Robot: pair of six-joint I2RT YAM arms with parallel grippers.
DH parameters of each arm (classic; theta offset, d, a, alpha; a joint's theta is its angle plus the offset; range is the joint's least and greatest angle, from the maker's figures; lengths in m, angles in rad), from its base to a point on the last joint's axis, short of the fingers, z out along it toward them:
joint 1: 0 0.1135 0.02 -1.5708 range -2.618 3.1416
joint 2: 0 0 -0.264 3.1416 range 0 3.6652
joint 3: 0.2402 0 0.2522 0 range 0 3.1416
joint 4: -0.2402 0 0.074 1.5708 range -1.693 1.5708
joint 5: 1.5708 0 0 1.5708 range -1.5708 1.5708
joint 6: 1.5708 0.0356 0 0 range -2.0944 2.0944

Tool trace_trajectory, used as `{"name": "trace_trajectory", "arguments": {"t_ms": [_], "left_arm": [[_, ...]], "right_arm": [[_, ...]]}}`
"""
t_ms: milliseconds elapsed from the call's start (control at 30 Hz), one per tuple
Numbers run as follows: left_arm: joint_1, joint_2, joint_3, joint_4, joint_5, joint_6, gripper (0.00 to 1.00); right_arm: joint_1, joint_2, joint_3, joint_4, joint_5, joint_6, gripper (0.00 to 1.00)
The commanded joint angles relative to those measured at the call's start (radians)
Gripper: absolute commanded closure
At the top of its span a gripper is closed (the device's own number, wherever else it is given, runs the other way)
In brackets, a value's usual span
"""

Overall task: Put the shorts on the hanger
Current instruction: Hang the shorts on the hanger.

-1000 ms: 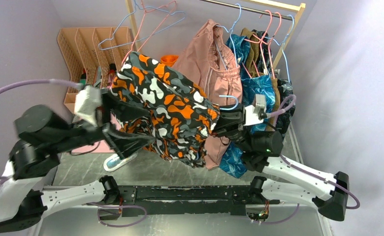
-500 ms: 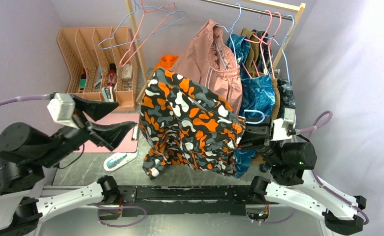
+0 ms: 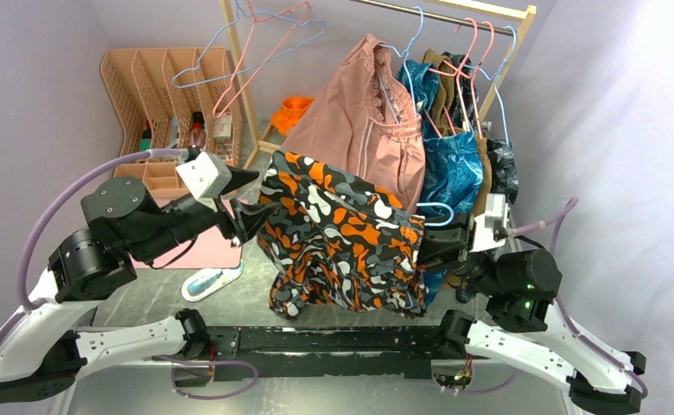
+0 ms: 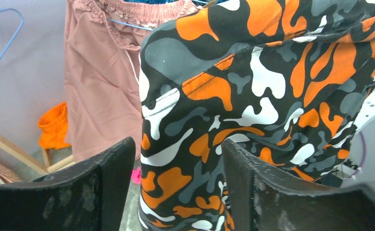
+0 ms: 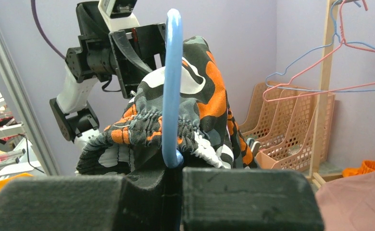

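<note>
by the shorts (image 3: 342, 246) on the hanger (image 3: 437, 208), left tool (image 3: 263, 194) has returned.

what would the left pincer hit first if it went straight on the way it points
Most likely the shorts: in the wrist view their camouflage fabric fills the gap between the left pincer's open fingers. From above, its tips look close to the fabric's left edge, though depth is unclear.

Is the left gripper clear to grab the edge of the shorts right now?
Probably yes: the left gripper stands open at the edge of the shorts, nothing between, while the right gripper holds the hanger.
</note>
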Motion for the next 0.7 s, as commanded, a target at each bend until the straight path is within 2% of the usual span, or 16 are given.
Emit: {"name": "trace_trajectory", "arguments": {"t_ms": [0,67,167,300,367,667], "left_arm": [[0.006,0.016,0.021,0.045,0.025,0.073,0.33],[0.006,0.029,0.027,0.041,0.017,0.079,0.36],[0.006,0.04,0.034,0.039,-0.005,0.088,0.5],[0.006,0.042,0.038,0.056,-0.018,0.096,0.75],[0.006,0.044,0.053,0.063,-0.016,0.098,0.92],[0.006,0.038,0.148,0.126,-0.005,0.093,0.93]], "right_arm": [[0.003,-0.012,0.041,0.004,-0.021,-0.007,1.0],[0.003,-0.013,0.041,0.004,-0.021,-0.007,1.0],[0.004,-0.015,0.04,0.004,-0.024,-0.004,1.0],[0.002,-0.019,0.036,0.003,-0.027,0.0,1.0],[0.003,-0.019,0.038,-0.001,-0.028,0.0,1.0],[0.003,-0.015,0.069,-0.065,-0.022,-0.03,1.0]]}}
